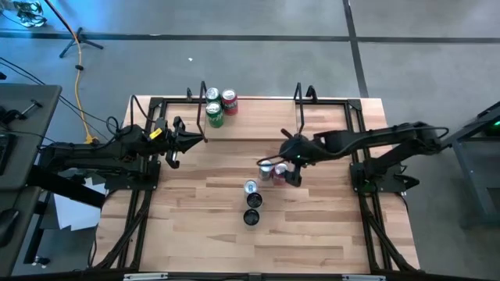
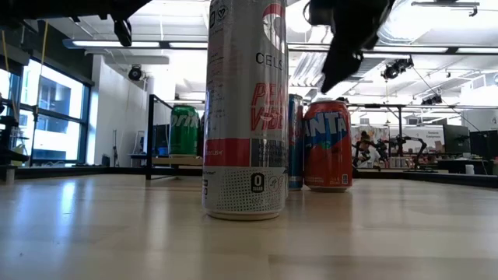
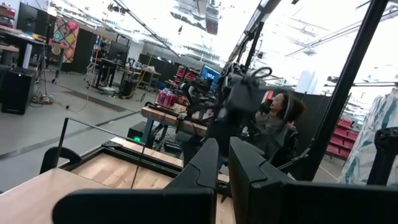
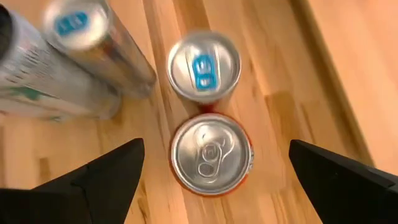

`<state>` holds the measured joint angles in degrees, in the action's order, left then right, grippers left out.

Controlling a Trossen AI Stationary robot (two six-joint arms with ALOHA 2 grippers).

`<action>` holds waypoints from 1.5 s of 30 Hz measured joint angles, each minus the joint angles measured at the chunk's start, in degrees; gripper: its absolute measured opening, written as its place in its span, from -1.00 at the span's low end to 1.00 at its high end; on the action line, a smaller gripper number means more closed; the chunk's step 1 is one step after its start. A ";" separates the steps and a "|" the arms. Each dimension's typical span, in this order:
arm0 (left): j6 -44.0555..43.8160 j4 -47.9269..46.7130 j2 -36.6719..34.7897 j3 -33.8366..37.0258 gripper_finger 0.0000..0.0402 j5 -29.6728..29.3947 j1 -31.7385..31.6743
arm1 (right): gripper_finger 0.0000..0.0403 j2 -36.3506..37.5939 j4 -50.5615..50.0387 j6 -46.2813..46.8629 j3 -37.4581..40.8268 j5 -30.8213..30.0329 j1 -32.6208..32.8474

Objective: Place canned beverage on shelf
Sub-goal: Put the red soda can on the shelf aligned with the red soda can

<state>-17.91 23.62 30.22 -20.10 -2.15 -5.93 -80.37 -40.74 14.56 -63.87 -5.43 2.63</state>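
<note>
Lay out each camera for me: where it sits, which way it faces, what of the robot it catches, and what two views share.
High view: overhead, straight down on the table; both arms, shelf.
Low view: tabletop height, level across; tall silver can nearest, an arm above.
Left wrist view: past the shut left gripper into the room, a seated person beyond.
Right wrist view: down between the open right gripper onto the orange can.
Shared: that orange can also shows in the low view.

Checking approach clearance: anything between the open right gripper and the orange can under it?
Nothing visible. The right gripper hangs open straight above the orange can, one finger on each side, with its top bare. A second can stands touching or almost touching it, outside the fingers' gap. The left gripper waits shut near the shelf.
</note>
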 joint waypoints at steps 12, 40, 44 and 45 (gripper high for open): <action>0.00 -0.24 0.00 0.00 -1.00 0.02 -0.02 | 0.92 -5.55 4.21 0.89 4.08 0.21 0.00; 0.00 -0.37 0.00 0.00 -1.00 0.04 0.00 | 0.41 -6.28 -4.73 1.91 -1.08 2.94 0.37; -0.02 -0.32 0.00 -0.01 -1.00 0.02 0.00 | 0.41 -3.31 -11.56 0.89 -3.73 2.63 1.81; -0.02 -0.31 0.00 0.00 -1.00 0.03 0.00 | 0.41 -2.34 -12.85 0.94 -4.43 2.64 2.30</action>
<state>-17.93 23.31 30.22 -20.10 -2.12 -5.93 -82.71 -53.59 15.50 -68.30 -2.79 4.93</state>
